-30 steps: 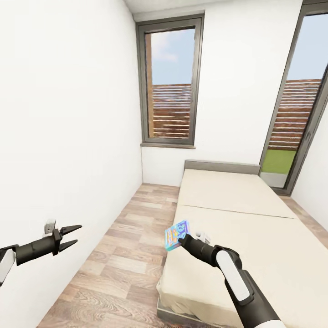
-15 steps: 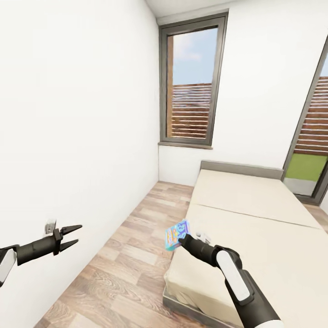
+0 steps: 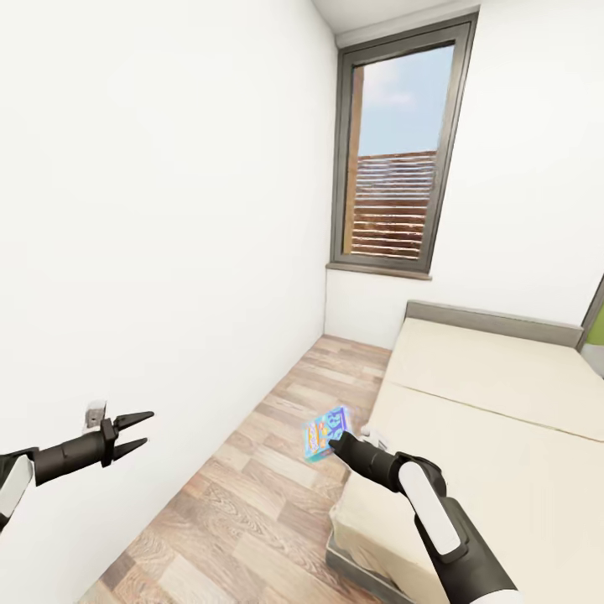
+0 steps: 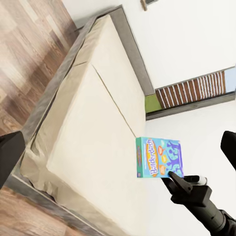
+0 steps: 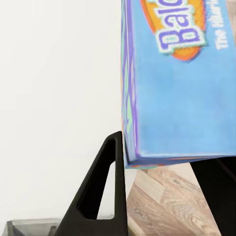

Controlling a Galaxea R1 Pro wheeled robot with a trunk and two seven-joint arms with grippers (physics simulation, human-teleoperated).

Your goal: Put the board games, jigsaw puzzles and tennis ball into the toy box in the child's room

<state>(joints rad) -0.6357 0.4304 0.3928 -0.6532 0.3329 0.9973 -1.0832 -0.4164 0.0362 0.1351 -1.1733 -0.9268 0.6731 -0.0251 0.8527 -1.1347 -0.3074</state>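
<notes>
The left arm reaches forward at the left with its left gripper [image 3: 132,434] spread and empty, while the right arm stretches ahead, its right gripper [image 3: 335,442] clamped on the blue-teal board game [image 3: 325,433]

Bed [image 3: 503,436] at right, headboard vs far wall under window [image 3: 398,159]; floor strip [image 3: 277,470] btwn bed & left wall; board game [image 3: 325,434] prob. above bed's near corner.
</notes>
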